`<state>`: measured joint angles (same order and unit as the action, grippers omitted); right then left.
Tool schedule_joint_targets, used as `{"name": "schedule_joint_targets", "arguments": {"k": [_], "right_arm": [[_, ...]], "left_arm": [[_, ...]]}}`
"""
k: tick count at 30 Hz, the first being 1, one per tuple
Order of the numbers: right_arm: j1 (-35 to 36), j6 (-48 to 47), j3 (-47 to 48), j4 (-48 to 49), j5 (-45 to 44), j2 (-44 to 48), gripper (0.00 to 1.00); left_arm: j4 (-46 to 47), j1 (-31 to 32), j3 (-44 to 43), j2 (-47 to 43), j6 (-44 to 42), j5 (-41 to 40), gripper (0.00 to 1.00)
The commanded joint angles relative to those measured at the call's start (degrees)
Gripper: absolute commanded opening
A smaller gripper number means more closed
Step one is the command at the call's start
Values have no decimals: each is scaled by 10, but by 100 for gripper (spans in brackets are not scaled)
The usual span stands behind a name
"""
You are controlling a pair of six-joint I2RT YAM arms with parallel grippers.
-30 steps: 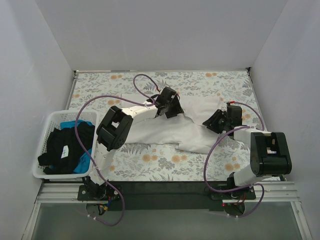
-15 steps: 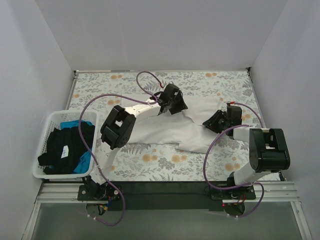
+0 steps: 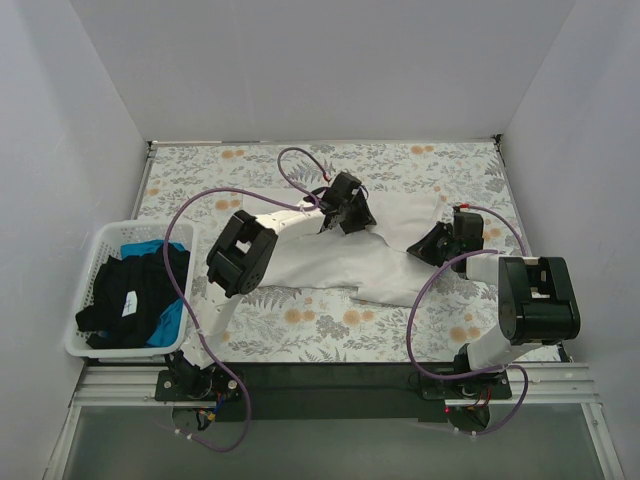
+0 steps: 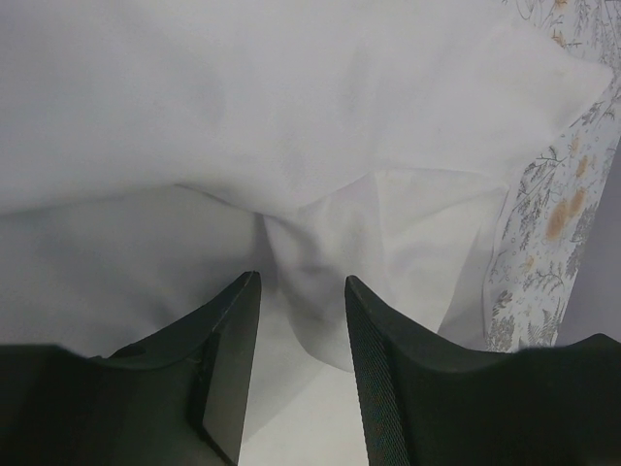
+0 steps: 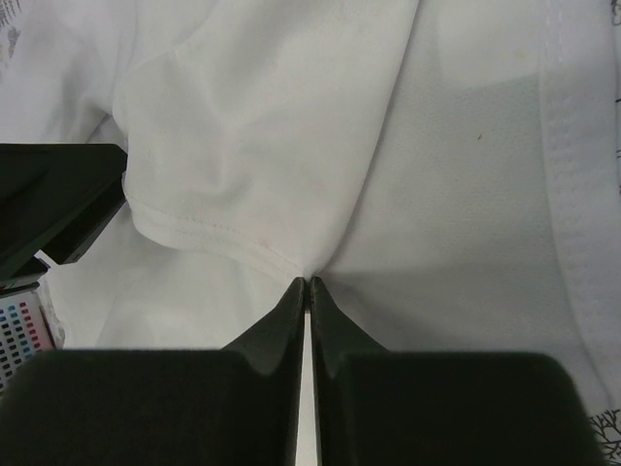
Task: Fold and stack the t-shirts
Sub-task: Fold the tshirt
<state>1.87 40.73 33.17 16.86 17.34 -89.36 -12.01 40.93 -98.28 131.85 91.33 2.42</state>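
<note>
Black and blue t-shirts (image 3: 135, 290) sit in the basket (image 3: 140, 227) at the tabletop's left edge. Mid-tabletop the white t-shirt (image 3: 340, 265) lies spread, unfolded. Left gripper (image 4: 301, 291) straddles a raised ridge, fingers parted, clamping nothing; right gripper (image 5: 307, 283) is pinched tight on a hem fold. Judging by this, the first fold is starting: next the left must close on cloth

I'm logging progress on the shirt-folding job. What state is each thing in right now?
white t-shirt: unfolded, spread rumpled on the tablecloth.
black t-shirts: heaped unfolded in the basket.
blue t-shirt: bunched in the basket, partly under the black ones.
basket: upright, holding shirts.
left gripper: open, jaws astride a raised fold of the white t-shirt.
right gripper: shut on the white t-shirt's hemmed edge.
</note>
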Motion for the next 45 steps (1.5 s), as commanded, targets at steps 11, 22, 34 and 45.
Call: {"name": "schedule_joint_targets", "arguments": {"k": [11, 22, 34, 45], "right_arm": [[-13, -6, 9, 17, 17, 30, 1], [-43, -36, 47, -22, 36, 57, 1], [-49, -50, 77, -60, 54, 68, 1], [-49, -52, 77, -59, 71, 54, 1]], "left_arm": [[-3, 16, -24, -4, 2, -1, 16], [-59, 16, -68, -38, -46, -48, 0], [-62, 16, 0, -92, -69, -98, 59], [-27, 16, -13, -49, 4, -65, 49]]}}
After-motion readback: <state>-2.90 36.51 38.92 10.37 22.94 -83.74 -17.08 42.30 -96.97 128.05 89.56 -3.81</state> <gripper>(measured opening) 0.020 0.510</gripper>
